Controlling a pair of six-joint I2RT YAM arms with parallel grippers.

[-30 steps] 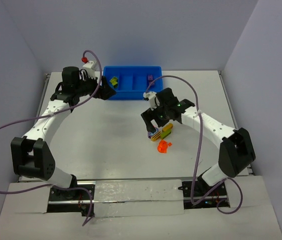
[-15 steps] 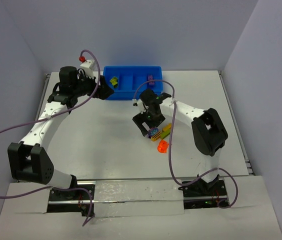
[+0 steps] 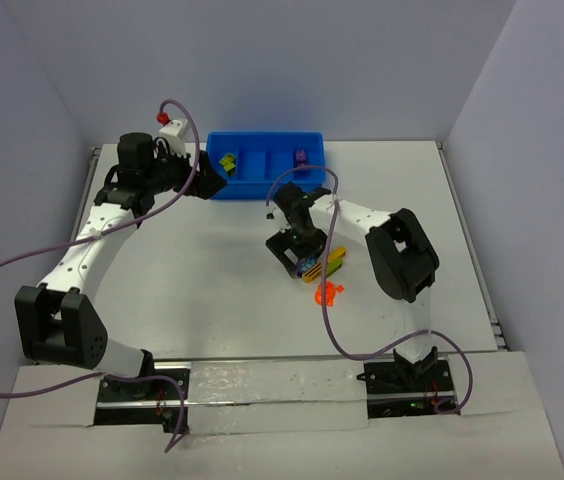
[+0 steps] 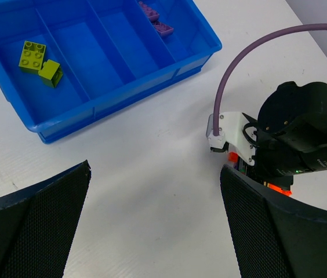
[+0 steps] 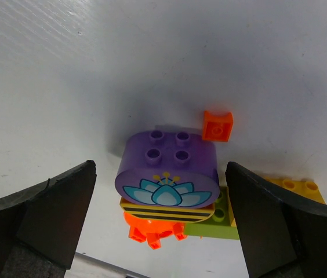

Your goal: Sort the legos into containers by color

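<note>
Both end effectors are released, jaws wide, nothing held: the right end effector (image 5: pixel 159 174) hangs right over the loose legos, and the left end effector (image 4: pixel 155 174) hovers over bare tabletop (image 4: pixel 140 191) near the blue bin (image 4: pixel 123 104). The target stack sits mid-tabletop, well apart from the bin. A purple brick (image 5: pixel 169 156) w/ rounded ends and a flower print is on top, a striped yellow-black piece (image 5: pixel 166 211) sits under it, and an orange-red piece (image 5: pixel 152 231) pokes out below. An olive-green brick (image 5: pixel 224 223) and a yellow-orange brick (image 5: pixel 294 186) are touching or just beside the stack, and a small orange-red brick (image 5: pixel 218 125) sits just apart. Expect these to be light, stiff, smooth plastic, prob slippery, so a poor pinch could let one squirt out. Take the purple one across its curved ends, not the flat long sides. The stud joints may hold, so the whole stack could lift w/ it and you'd need to split it. The right wrist cam is the view that best shows the stack's layers. The top cam gives layout and the cluster-to-bin gap, but the cluster (image 3: pixel 319 265) is half hidden by the arm. The left wrist cam shows the bin contents: two olive-green bricks (image 4: pixel 33 56) in one end compartment, purple bricks (image 4: pixel 155 17) in the other end, and the middle two bare.
</note>
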